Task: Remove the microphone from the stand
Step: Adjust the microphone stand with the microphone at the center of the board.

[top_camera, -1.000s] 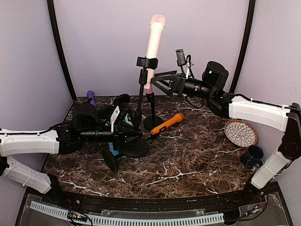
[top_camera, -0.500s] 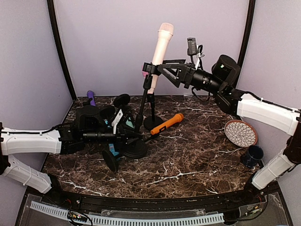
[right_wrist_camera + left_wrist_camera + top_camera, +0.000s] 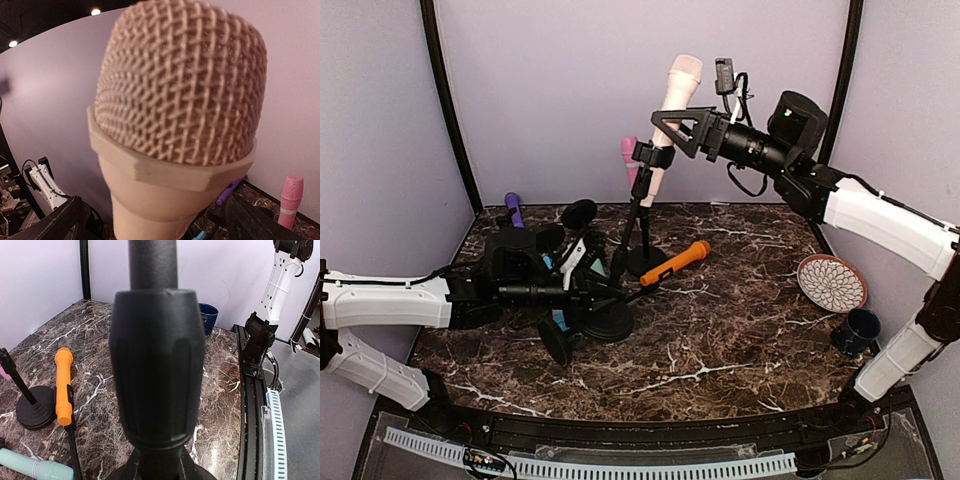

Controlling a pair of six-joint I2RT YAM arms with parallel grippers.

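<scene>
Dark marble counter (image 3: 720, 330), purple walls (image 3: 540, 90). At 12 o'clock the right hand (image 3: 665, 125) is open beside the cream microphone (image 3: 678, 85), which is still in the clip (image 3: 653, 155) on the stand (image 3: 632, 225). The left hand (image 3: 592, 296) grips the stand low. Next, the microphone likely needs pulling up and out.

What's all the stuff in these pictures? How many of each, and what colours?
cream microphone: one, cream, clipped in the tilted stand
tilted stand: one, black, mid-table
pink microphone: one, pink, on the back stand
back stand: one, black, behind the tilted one
orange microphone: one, orange, lying mid-table
purple microphone: one, purple, back left
pale green microphone: one, pale green, lying near the tilted stand's foot
black discs: three, black, left half of the table; unclear what they are
plate: one, patterned, right side
mug: one, dark blue, beside the plate
table: one, dark marble, under everything
left gripper: one, black, low at the tilted stand's foot
right gripper: one, black, beside the cream microphone
</scene>
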